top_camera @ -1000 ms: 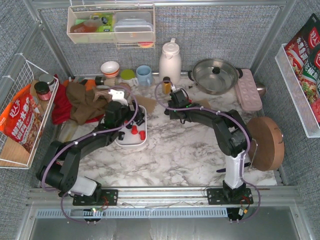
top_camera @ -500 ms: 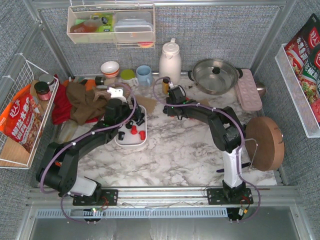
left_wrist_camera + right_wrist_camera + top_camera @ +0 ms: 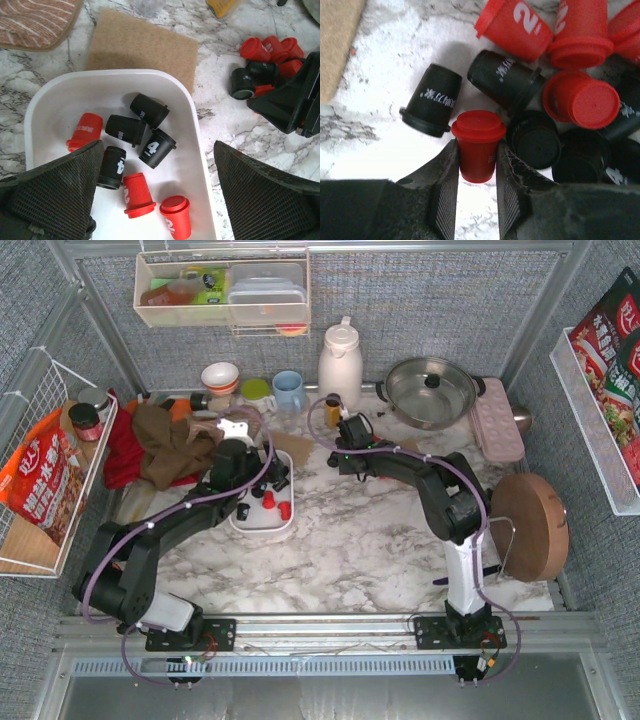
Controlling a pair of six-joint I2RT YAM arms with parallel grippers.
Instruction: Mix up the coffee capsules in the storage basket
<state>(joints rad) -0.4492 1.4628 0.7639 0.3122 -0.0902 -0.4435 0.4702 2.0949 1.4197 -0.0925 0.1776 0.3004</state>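
Right wrist view: the right gripper is pinched tight on one red capsule at the edge of a pile of red and black coffee capsules. The pile lies on the marble table, to the far right of the storage basket. The left gripper hangs spread wide over the basket, holding nothing; several capsules lie inside.

Numerals on capsules
White "4" on a black capsule in the storage basket; white "2" on a red capsule; snack bag lettering illegible.
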